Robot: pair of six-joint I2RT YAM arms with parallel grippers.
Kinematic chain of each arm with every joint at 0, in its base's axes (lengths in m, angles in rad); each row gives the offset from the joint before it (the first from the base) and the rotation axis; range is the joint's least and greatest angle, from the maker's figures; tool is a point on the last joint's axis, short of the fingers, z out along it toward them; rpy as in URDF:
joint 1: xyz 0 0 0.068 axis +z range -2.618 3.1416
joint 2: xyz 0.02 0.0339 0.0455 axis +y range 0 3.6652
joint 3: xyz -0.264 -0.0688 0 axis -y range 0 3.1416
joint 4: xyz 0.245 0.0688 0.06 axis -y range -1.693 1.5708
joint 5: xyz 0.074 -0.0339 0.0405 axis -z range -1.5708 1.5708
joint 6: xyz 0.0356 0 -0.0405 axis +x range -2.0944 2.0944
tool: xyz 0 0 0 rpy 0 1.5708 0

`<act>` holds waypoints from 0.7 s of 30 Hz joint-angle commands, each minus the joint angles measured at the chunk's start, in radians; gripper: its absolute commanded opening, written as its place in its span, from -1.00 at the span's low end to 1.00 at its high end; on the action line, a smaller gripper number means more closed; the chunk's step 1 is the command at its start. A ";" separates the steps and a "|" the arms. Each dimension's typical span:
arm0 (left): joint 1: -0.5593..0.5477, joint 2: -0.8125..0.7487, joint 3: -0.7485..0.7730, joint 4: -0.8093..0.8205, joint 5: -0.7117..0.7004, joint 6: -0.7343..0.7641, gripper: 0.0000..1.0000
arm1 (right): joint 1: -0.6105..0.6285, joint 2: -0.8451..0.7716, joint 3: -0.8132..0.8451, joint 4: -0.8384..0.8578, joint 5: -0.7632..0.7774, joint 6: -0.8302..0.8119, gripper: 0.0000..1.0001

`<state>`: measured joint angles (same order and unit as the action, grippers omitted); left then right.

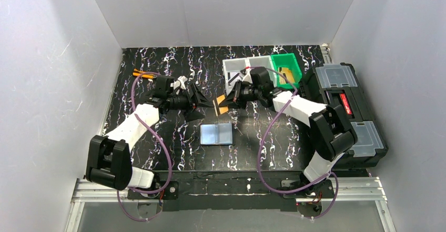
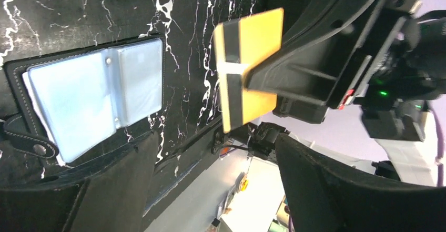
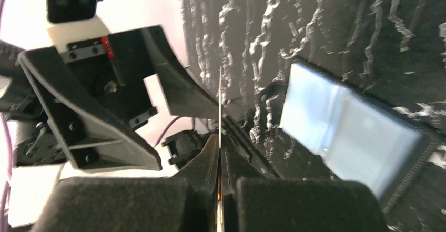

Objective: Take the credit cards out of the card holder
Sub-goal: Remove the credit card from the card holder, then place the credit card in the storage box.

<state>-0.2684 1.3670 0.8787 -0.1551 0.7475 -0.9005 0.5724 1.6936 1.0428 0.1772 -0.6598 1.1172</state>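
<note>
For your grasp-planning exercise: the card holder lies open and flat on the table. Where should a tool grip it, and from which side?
Probably the strap tab jutting past the card holder, taken from above: the holder lies flat, sleeves spread, so only that narrow tab suits a pinch.

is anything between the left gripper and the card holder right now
Nothing visible. The card holder lies open on the table, just ahead of the open left gripper, with bare surface between them. One card in view is off to the side, in the air, pinched by the right gripper.
</note>
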 commanded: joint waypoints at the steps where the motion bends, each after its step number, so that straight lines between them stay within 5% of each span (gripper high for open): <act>1: 0.003 -0.052 0.090 -0.205 -0.075 0.131 0.68 | -0.044 -0.081 0.212 -0.407 0.197 -0.353 -0.97; 9: 0.002 -0.068 0.155 -0.348 -0.143 0.229 0.79 | -0.113 -0.011 0.519 -0.850 0.785 -0.760 -0.97; 21: 0.002 -0.066 0.179 -0.388 -0.122 0.271 0.79 | -0.246 0.219 0.756 -0.880 1.279 -1.022 -0.97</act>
<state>-0.2684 1.3338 1.0203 -0.5026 0.6098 -0.6636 0.3378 1.8500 1.7184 -0.6941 0.4202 0.2207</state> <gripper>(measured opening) 0.894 0.029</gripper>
